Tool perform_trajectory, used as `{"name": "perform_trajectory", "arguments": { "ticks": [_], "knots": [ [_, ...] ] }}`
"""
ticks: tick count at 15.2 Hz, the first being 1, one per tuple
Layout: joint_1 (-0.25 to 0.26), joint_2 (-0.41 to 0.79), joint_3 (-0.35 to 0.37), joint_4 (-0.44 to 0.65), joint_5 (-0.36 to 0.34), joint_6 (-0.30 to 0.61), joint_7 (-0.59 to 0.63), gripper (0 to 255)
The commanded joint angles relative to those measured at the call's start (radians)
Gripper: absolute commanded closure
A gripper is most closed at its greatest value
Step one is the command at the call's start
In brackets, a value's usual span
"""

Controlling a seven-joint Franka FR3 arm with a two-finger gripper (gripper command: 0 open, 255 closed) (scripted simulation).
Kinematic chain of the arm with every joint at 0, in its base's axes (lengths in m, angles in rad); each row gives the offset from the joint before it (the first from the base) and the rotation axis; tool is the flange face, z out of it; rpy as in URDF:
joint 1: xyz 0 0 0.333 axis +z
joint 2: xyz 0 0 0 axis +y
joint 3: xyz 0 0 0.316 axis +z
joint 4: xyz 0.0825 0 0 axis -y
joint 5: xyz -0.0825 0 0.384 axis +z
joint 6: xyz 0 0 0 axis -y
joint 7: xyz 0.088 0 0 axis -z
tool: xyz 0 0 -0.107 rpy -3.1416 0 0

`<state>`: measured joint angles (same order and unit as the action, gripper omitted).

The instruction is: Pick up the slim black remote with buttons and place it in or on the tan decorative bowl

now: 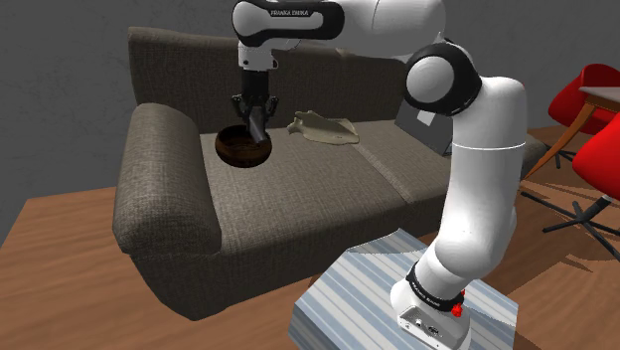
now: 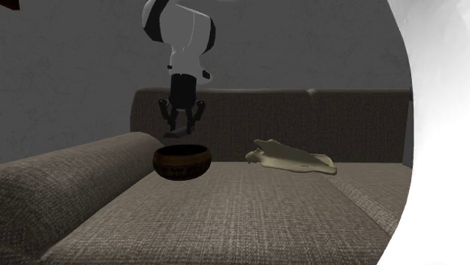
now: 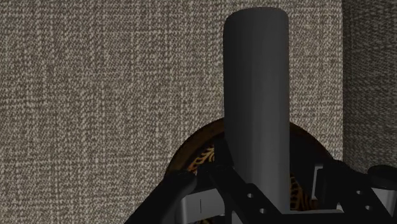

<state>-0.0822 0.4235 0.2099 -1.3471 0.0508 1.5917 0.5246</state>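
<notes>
A dark, slim remote point(image 3: 257, 95) sticks out from between my black fingers, and my gripper point(image 3: 267, 191) is shut on it. In the shoulder view the gripper point(image 1: 256, 111) hangs over the sofa seat with the remote point(image 1: 259, 128) pointing down and a little tilted, its lower end just above the brown patterned bowl point(image 1: 243, 146). The bowl point(image 2: 181, 162) stands upright on the seat near the armrest, directly under the gripper point(image 2: 181, 124). Seen from the wrist, the bowl's rim point(image 3: 191, 159) shows behind the remote.
The grey fabric sofa point(image 1: 328, 179) has a thick armrest point(image 1: 164, 184) close to the bowl. A crumpled beige cloth point(image 1: 323, 127) lies on the seat by the backrest. Red chairs point(image 1: 596, 109) stand at the shoulder view's right; the striped stand point(image 1: 378, 298) is in front.
</notes>
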Motion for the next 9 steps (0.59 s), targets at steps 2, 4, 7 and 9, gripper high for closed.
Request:
{"name": "perform_trajectory", "arguments": {
  "ticks": [2, 4, 7, 9],
  "knots": [
    [0.021, 0.181, -0.008, 0.278, -0.029, -0.098, 0.004, 255],
    [0.046, 0.34, -0.016, 0.542, -0.048, -0.203, 0.005, 255],
    [0.039, 0.315, -0.017, 0.458, -0.045, -0.145, 0.001, 255],
    [0.035, 0.304, -0.017, 0.413, -0.044, -0.11, -0.002, 255]
  ]
}}
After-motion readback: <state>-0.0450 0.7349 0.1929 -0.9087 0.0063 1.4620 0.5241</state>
